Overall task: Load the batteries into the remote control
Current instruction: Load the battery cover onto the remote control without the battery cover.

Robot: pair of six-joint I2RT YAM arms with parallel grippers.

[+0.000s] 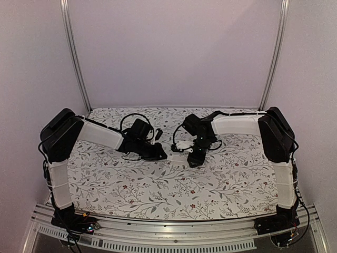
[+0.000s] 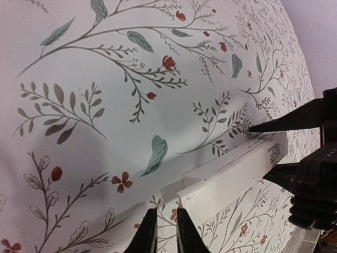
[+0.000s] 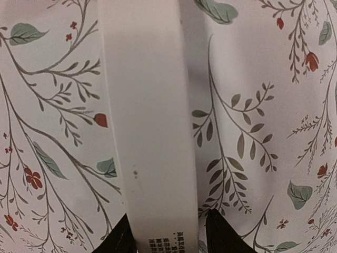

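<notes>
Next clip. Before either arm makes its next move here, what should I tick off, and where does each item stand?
1. Slim white rectangular remote control lies between the right gripper fingers: ok.
2. Right grip firm on it: cannot tell.
3. Left gripper empty at the remote's other end: ok, only floral cloth shows through its narrow gap.
4. Small orange-red cylindrical batteries located: not ok, none appear in any view.
5. Battery compartment open and facing up: cannot tell.

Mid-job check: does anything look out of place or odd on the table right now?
Only this: no batteries show in any view. The remote control sits intact between the fingers of the right gripper; the left gripper is at its other end.
</notes>
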